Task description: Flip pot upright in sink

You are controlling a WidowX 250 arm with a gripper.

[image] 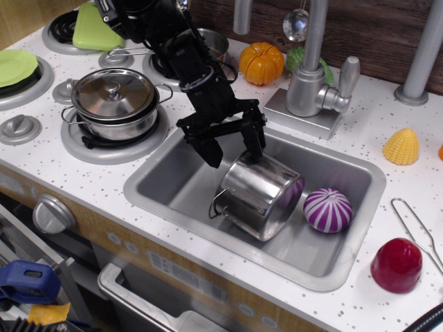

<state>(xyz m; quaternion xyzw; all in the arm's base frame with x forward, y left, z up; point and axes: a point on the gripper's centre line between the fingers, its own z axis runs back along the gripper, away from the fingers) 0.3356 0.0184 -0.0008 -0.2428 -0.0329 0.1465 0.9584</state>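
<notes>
Wide-open, empty black gripper (232,146) at twelve o'clock above tipped shiny steel pot (257,194) in grey rectangular sink (166,181), white speckled counter (387,207) around.

One fixed view, raised and looking down at an angle across a toy kitchen counter.

The scene is seen from the front of the unit, above its front edge, and the view is directed toward the dark wooden back wall. The sink (173,181) is framed near the centre at fairly close range, with the burners at the left and the speckled counter (387,207) running off the right edge. The cabinet front with its knob (52,214) is caught along the lower left. The arm is seen entering from the upper left, its base cut off by the frame. No second view is provided, so no overlap can be described.
</notes>
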